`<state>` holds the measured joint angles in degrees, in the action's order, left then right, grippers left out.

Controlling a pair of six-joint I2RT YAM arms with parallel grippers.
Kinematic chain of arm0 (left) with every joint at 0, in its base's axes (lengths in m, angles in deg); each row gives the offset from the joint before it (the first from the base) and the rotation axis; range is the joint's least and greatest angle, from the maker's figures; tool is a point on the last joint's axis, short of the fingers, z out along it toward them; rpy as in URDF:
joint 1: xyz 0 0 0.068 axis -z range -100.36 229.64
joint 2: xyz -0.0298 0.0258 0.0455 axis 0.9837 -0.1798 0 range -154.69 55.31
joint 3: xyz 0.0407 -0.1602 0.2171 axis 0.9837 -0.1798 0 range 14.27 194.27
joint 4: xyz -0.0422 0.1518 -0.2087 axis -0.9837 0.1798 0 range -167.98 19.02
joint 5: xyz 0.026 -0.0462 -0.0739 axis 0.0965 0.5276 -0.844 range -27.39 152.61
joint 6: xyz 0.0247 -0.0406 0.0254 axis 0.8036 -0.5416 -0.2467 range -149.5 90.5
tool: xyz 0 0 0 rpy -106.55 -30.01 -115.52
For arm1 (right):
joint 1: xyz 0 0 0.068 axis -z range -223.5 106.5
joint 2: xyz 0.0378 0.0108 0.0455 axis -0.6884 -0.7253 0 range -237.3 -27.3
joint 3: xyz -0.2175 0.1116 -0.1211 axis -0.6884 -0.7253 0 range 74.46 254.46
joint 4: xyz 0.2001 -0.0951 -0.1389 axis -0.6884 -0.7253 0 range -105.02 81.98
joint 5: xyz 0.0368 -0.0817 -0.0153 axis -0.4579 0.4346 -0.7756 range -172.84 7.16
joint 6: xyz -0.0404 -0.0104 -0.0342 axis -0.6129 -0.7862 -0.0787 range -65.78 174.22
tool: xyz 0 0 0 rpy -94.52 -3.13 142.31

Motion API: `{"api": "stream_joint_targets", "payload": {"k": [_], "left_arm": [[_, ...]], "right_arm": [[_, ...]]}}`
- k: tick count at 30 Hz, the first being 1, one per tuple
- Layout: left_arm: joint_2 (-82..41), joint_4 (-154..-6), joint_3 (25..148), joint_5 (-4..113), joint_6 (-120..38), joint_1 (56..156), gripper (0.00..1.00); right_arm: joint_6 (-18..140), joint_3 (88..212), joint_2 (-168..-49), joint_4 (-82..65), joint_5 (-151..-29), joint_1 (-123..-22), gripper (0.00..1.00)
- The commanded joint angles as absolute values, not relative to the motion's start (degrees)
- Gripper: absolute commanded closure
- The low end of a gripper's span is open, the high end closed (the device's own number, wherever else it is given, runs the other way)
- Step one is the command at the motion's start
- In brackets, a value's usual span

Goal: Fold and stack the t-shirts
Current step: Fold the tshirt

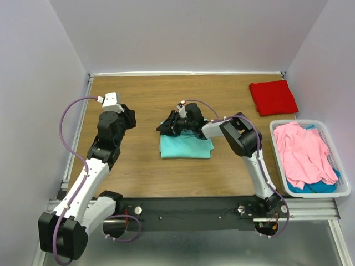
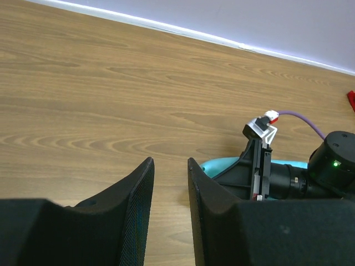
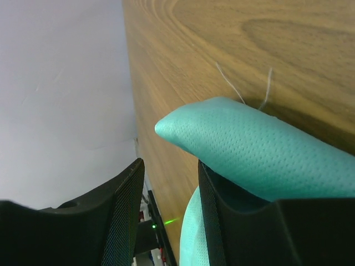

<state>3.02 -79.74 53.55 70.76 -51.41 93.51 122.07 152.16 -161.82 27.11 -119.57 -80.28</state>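
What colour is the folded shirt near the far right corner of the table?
The shirt is bright red, clearest in the top view.

Wooden table (image 1: 138,166) in front of me, brown grain, with a white strip (image 1: 183,73) along its far edge. White plastic basket (image 1: 279,160) with slatted walls sits on the table to my right, near the front corner. Pale grey walls (image 1: 194,33) stand on three sides.
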Motion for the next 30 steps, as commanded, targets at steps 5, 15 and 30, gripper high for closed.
{"api": "stream_joint_targets", "payload": {"k": [5, 15, 30], "left_arm": [[3.5, -79.7, 54.0, 72.3, -50.0, 93.1, 0.61], [3.3, -79.7, 53.8, 71.6, -50.2, 93.0, 0.61], [0.9, -81.6, 54.3, 62.9, -50.0, 94.8, 0.62]], "right_arm": [[118.6, 147.2, -151.2, 22.5, -121.2, -81.8, 0.49], [120.5, 138.8, -154.7, 22.6, -127.1, -86.0, 0.49], [101.4, 145.1, -141.9, 1.0, -118.5, -84.5, 0.49]]}}
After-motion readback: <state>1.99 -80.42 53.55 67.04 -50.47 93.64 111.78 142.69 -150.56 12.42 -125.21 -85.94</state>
